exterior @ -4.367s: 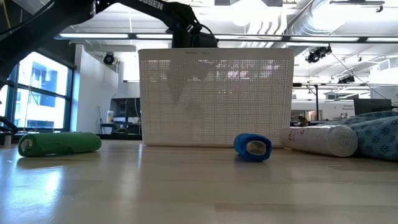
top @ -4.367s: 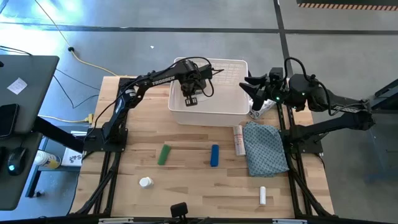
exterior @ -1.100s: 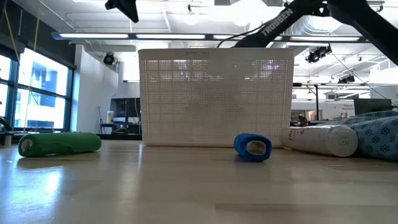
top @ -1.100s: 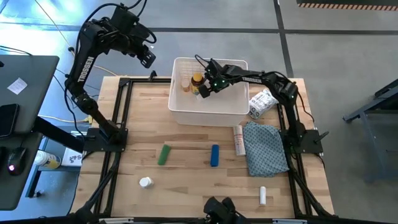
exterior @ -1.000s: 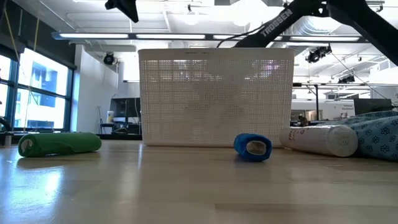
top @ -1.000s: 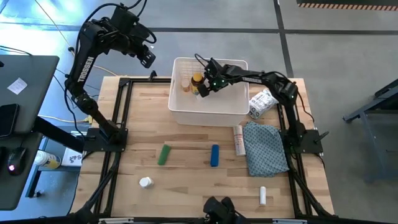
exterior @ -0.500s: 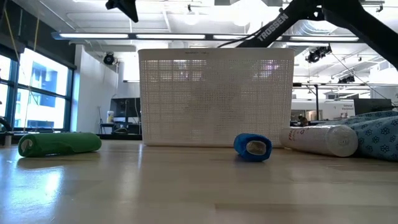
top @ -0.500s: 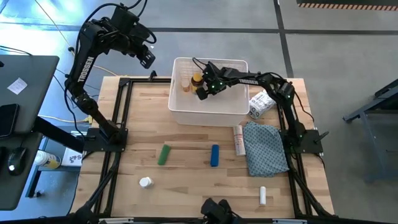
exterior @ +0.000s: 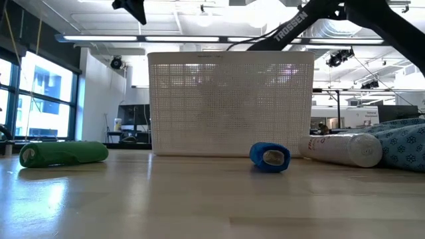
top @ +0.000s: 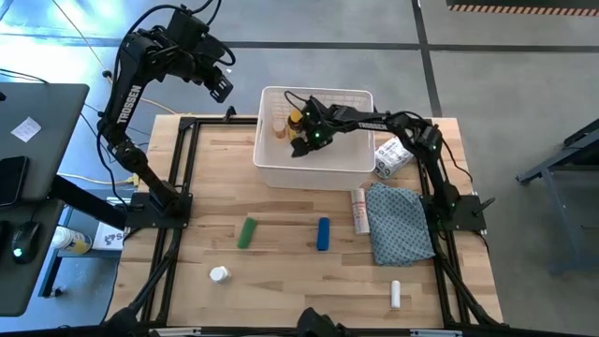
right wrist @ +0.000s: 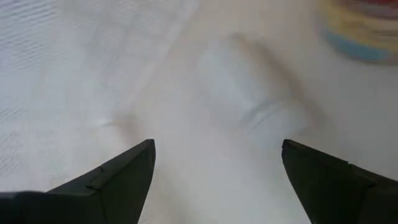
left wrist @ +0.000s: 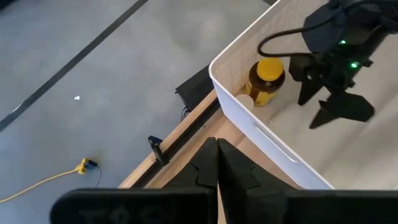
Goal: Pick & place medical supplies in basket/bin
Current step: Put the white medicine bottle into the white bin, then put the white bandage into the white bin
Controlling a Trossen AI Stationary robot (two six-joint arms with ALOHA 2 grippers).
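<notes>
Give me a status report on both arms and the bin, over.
Right pincer open, empty, inside the bin beside the amber bottle. Left pincer shut, raised off the table's far left corner. Nothing blocking the bin.

Patterned cloth (top: 400, 223) lies on the wooden table (top: 281, 281); yellow cable (top: 120, 89) on floor.

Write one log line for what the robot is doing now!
right gripper: open, inside bin | amber bottle: in bin | left gripper: shut, raised
</notes>
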